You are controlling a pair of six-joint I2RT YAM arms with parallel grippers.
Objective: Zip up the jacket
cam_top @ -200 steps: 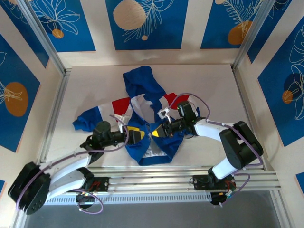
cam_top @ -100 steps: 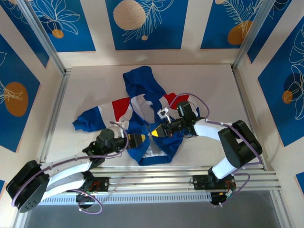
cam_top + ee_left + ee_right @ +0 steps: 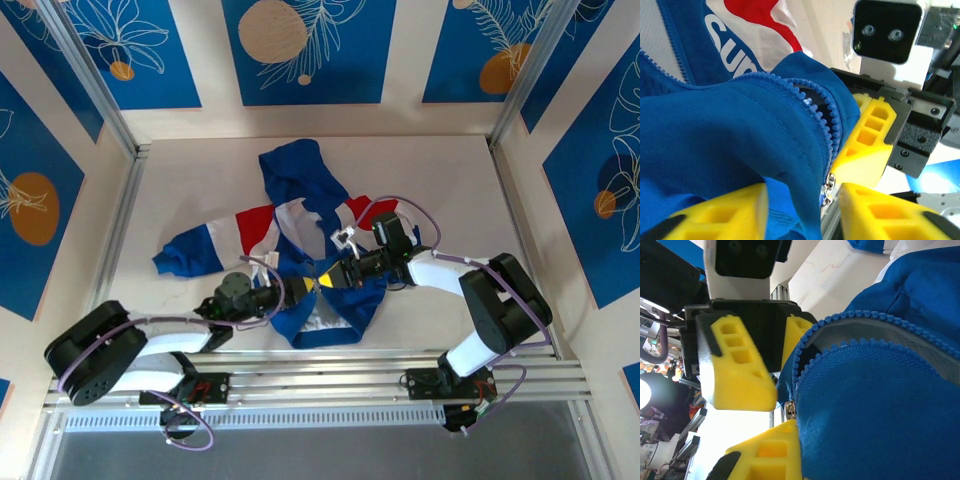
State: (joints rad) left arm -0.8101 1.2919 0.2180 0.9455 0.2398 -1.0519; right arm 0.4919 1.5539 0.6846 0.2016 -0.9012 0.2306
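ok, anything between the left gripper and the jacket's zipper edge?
Nothing visible. The left gripper straddles the jacket at its zipper edge. The right gripper pinches the fabric close beside it, not between.

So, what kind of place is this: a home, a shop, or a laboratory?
Most likely a robot test cell in a laboratory. A left arm and a right arm are bolted to a metal rail, aluminium posts frame the table, and the jacket lies on it.
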